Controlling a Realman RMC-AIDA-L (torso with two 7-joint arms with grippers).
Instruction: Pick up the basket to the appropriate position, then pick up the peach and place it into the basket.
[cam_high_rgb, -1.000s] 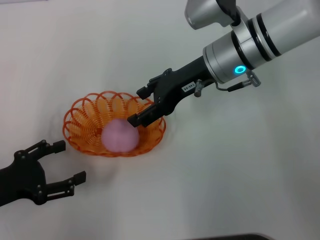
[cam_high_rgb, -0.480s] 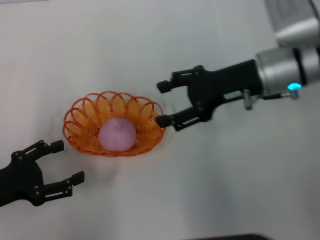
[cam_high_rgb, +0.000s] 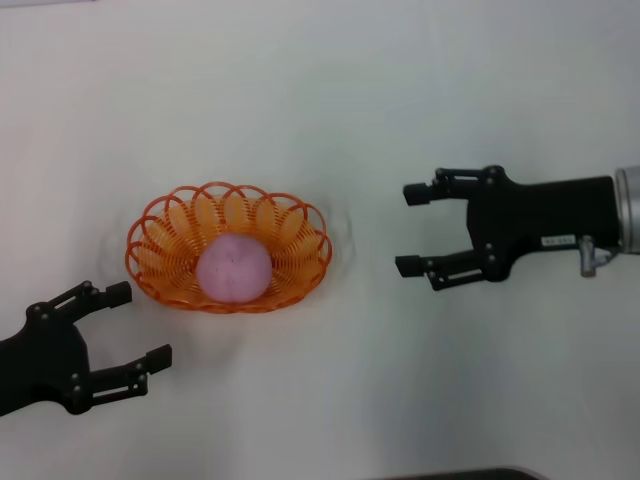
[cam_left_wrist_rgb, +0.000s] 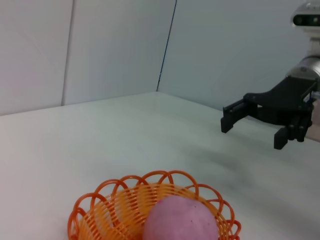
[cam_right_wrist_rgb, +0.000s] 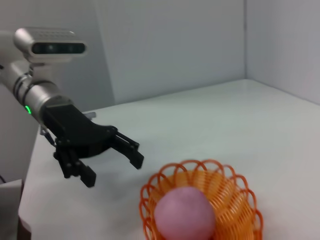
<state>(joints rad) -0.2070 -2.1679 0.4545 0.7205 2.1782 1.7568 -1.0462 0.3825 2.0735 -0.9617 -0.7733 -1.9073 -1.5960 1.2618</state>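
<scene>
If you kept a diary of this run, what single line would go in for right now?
pale-pink round peach: inside oval orange plastic basket | right gripper: open, empty, beside basket | left gripper: open, empty, near basket | table

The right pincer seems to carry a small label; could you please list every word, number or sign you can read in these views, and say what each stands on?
Small white label on the right pincer, on its black body, head view: print too small to read.
Basket, peach, left pincer, table: no text or signs visible.
</scene>
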